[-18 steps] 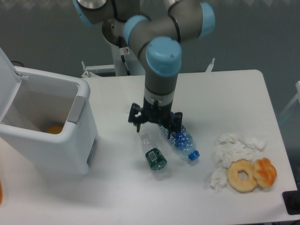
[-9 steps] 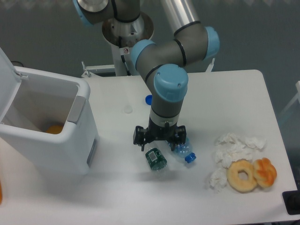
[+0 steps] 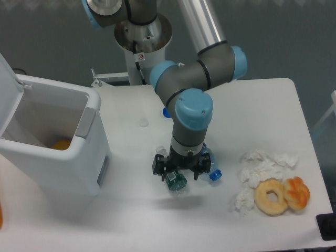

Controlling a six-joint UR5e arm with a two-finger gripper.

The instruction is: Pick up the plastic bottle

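Note:
The plastic bottle (image 3: 176,182) lies on its side on the white table (image 3: 262,105), clear with a dark green label band; its white cap end (image 3: 161,151) points to the back left. My gripper (image 3: 178,169) is still well above the bottle's middle and hides most of its body. The jaws stand open, one finger above each side of the bottle, and they do not look closed on it. A blue-tinted bottle (image 3: 211,167) with a blue cap lies just to the right of the gripper, but well below it.
An open white bin (image 3: 52,152) with something orange inside stands at the left. Crumpled white tissues (image 3: 260,165), a doughnut (image 3: 271,197) and an orange pastry (image 3: 297,192) lie at the right. A small blue cap (image 3: 166,111) lies behind the arm.
The gripper has moved forward along the clear bottle and down, from over its cap end to its green-labelled middle. The blue bottle has shifted slightly.

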